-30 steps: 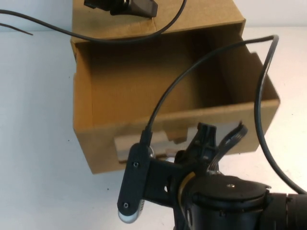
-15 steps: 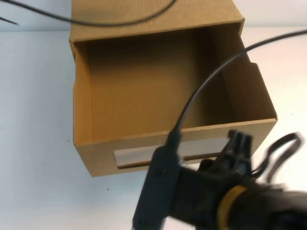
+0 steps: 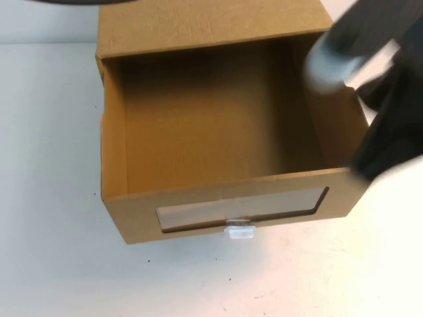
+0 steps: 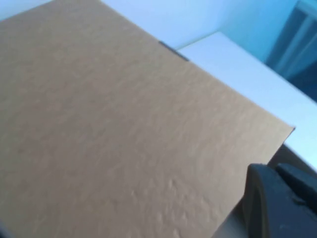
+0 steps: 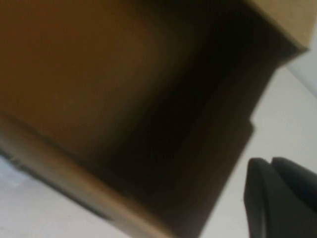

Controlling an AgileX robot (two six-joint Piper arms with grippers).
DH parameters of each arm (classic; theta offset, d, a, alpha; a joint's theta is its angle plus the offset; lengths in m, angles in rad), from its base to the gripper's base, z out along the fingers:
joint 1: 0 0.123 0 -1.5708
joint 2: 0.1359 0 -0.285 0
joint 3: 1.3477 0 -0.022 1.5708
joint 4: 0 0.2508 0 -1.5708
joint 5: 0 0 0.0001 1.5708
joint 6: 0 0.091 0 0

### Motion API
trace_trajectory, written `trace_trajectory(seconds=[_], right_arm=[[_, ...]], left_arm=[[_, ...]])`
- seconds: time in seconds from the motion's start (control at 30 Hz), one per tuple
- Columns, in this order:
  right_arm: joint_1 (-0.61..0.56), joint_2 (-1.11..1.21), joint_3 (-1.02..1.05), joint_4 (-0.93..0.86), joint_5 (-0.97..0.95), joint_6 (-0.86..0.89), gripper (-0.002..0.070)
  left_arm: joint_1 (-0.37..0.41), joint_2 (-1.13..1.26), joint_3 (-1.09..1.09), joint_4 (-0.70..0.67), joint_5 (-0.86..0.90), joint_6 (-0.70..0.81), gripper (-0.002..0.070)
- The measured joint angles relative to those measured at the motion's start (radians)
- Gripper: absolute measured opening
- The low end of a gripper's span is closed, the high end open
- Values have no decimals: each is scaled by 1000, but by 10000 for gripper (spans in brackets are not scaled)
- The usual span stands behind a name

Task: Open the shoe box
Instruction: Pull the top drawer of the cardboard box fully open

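Observation:
The brown cardboard shoe box (image 3: 211,23) stands in the middle of the white table. Its drawer (image 3: 139,221) is pulled out toward me and its inside is empty. On the drawer's front wall are a clear window strip and a small white pull tab (image 3: 238,232). My right arm (image 3: 390,112) is a dark blur above the box's right side. In the right wrist view my right gripper (image 5: 271,171) is shut on nothing, beside the drawer's dark inside (image 5: 148,99). My left gripper (image 4: 277,173) is shut, just off the edge of the box's flat top (image 4: 124,129).
White table (image 3: 46,165) lies bare to the left, in front and to the right of the box. The box's back end runs out of the high view at the top.
My right arm has lifted from the drawer's front and swung up to the right, its jaws opening and then shutting. The drawer came out a little further. The left gripper left the high view.

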Motion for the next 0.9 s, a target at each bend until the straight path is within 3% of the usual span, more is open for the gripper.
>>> trace_trajectory(seconds=[0.23, 0.47, 0.6, 0.77, 0.9], right_arm=[[-504, -2, -65, 273, -135, -181, -13], [-910, -31, 3, 657, -265, -429, -13], [-995, -129, 134, 775, -382, -491, -13], [-1005, -291, 381, 825, -580, -506, -13], [-1008, -407, 573, 852, -757, -508, -13]], left_arm=[[0, -224, 275, 142, -10, 34, -5], [0, -577, 776, 246, -334, 35, -5], [0, -833, 1106, 260, -585, 36, -5], [0, -1109, 1518, 260, -911, 29, -5], [0, -1306, 1783, 260, -1064, 27, -5]])
